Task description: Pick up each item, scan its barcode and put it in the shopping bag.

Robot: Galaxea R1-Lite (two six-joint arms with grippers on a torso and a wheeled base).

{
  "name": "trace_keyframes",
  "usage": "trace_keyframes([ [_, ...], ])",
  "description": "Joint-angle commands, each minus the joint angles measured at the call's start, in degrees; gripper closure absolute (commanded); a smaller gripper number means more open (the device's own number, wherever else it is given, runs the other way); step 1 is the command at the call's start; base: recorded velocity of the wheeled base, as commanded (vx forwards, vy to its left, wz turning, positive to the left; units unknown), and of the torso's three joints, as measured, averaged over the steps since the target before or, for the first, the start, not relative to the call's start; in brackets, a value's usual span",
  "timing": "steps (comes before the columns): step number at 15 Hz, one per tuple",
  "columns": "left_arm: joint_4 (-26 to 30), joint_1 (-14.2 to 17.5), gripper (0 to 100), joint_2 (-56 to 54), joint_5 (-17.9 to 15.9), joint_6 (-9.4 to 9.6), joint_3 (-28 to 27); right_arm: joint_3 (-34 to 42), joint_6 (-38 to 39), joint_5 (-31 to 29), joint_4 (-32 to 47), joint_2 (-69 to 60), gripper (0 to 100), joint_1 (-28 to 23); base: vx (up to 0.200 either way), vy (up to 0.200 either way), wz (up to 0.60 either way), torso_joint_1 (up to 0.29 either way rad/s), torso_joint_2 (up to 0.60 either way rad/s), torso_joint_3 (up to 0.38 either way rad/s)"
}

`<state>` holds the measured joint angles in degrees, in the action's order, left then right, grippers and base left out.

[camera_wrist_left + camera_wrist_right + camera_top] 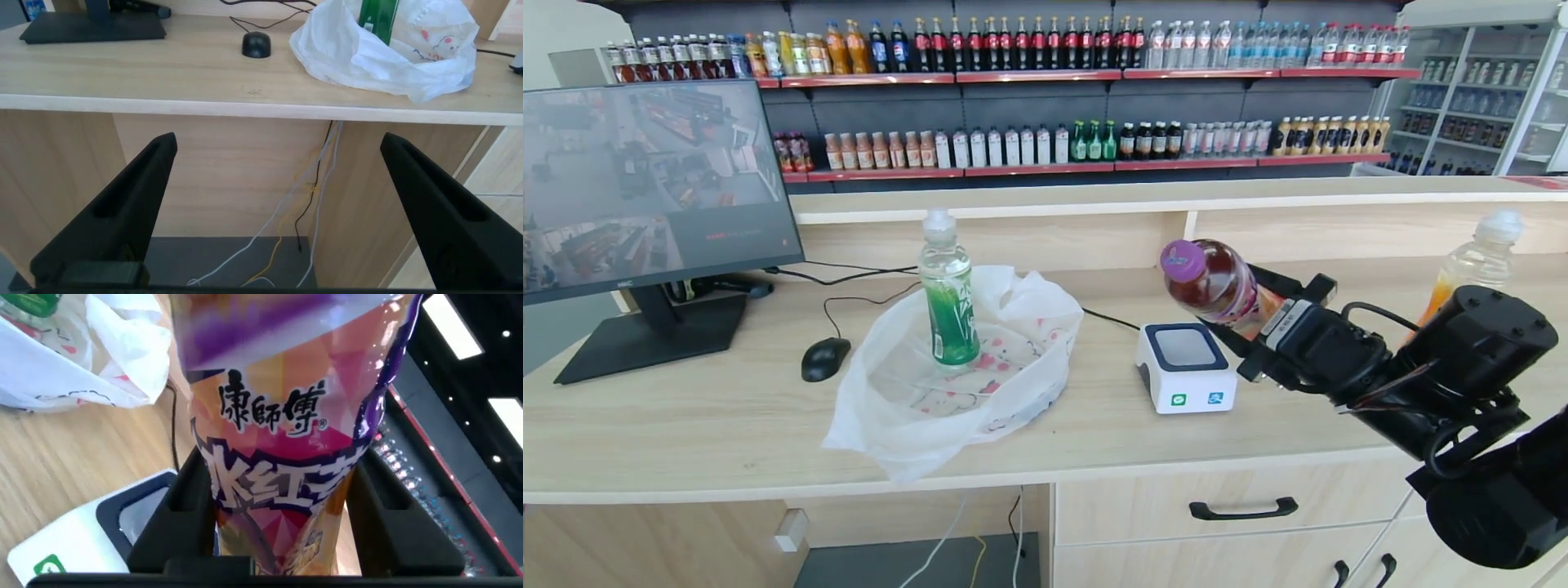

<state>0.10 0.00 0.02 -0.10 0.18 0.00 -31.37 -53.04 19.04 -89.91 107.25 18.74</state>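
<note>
Above counter (pixel 727 425), right end effector (pixel 1258 314) clamps purple-capped bottle (pixel 1213 286); left end effector (pixel 278 145) gapes wide.

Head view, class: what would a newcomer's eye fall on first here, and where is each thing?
The right gripper holds a purple-capped bottle tilted in the air just above the scanner on the counter. To the scanner's left, a green bottle stands upright in the white shopping bag, with drink shelves lining the wall behind.
</note>
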Motion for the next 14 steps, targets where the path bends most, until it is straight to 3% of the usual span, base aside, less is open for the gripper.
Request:
trace_keyframes([
  [1, -0.01, 0.0, 0, -0.02, 0.01, -0.01, 0.0, -0.98, 0.13, 0.56, -0.09, 0.41, 100, -0.28, 0.0, 0.0, 0.0, 0.0, 0.0, 0.0],
  [7, -0.01, 0.0, 0, -0.02, 0.01, -0.01, 0.0, -1.42, -2.24, 13.13, -0.09, 3.67, 100, -4.76, 0.0, 0.0, 0.0, 0.0, 0.0, 0.0],
  [14, -0.01, 0.0, 0, -0.02, 0.01, -0.01, 0.0, -4.32, -5.93, 18.22, -0.09, 7.88, 100, -4.94, 0.0, 0.0, 0.0, 0.0, 0.0, 0.0],
])
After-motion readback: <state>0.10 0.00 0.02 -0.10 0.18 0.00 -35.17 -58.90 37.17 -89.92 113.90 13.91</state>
